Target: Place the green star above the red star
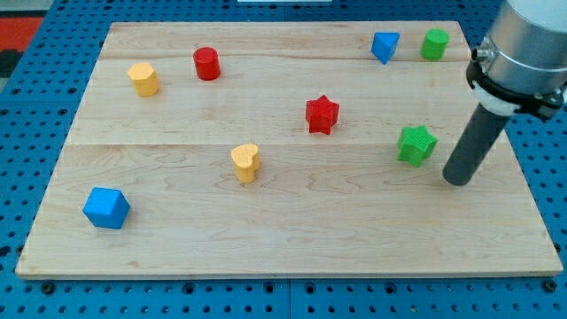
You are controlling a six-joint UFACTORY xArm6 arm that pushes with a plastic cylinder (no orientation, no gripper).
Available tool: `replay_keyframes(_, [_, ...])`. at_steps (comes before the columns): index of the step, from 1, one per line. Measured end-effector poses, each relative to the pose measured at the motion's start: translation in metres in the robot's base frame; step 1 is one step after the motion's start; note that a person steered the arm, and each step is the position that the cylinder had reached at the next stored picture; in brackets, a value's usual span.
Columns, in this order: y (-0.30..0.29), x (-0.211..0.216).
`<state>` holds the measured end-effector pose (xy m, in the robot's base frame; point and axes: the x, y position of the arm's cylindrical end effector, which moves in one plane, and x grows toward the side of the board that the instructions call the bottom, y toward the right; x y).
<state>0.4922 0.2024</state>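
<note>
The green star (pixel 416 144) lies on the wooden board (pixel 283 230) at the view's right. The red star (pixel 322 114) lies to its left and a little higher, near the board's middle. My tip (pixel 457 180) rests on the board just to the right of the green star and slightly below it, a small gap apart from it. The rod rises from the tip toward the view's upper right.
A blue block (pixel 384 46) and a green cylinder-like block (pixel 434 43) sit at the top right. A red cylinder (pixel 206 64) and a yellow block (pixel 143 79) sit at the top left. A yellow heart (pixel 245 162) lies at centre left. A blue cube (pixel 106 207) sits at the bottom left.
</note>
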Motion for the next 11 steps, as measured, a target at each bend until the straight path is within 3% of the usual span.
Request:
replay_keyframes(2, [-0.066,-0.060])
replay_keyframes(3, [-0.114,-0.060])
replay_keyframes(4, [-0.120,-0.079])
replay_keyframes(6, [-0.103,-0.054])
replay_keyframes(9, [-0.088,-0.135])
replay_keyframes(10, [-0.064,-0.118])
replay_keyframes(11, [-0.051,-0.138])
